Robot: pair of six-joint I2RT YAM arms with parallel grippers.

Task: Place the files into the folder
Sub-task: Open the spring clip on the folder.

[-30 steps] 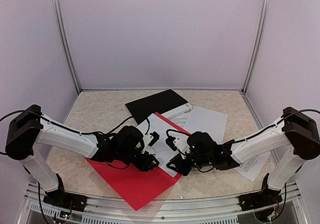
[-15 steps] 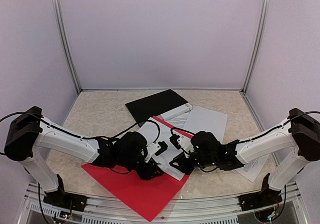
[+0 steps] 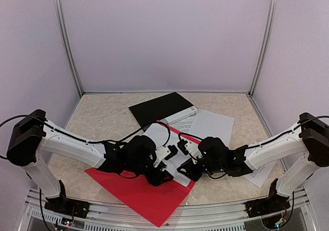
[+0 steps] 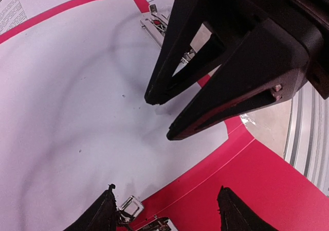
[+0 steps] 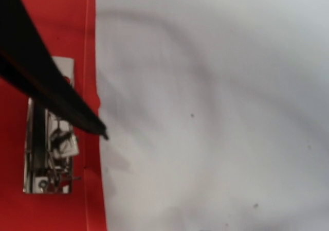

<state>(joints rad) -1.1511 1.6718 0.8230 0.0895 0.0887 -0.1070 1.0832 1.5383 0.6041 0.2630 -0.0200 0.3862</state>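
Left gripper [image 4: 167,192]: fingers spread wide, nothing held, hovering over the near edge of a blank white paper sheet [image 4: 77,112]. A small shiny steel clip [image 4: 131,208] shows just inside its left finger.

Right gripper [image 4: 160,117]: slim black fingers parted a little, nothing between them, tips down on the same sheet near its right edge. The wrist view shows only one fingertip [image 5: 104,134], at the paper's border.

The sheet is thin, smooth and faintly rippled. It lies flat on the open red card folder [image 3: 134,194], whose glossy surface shows one crease line.

Further white sheets [image 3: 213,124] lie on the beige speckled table [image 3: 103,118] beyond the folder. A text-printed sheet [image 3: 259,173] lies under the right forearm, and a black flat rectangle [image 3: 162,106] at the back.

Both arms reach low toward centre, wrists pitched down, grippers facing each other.
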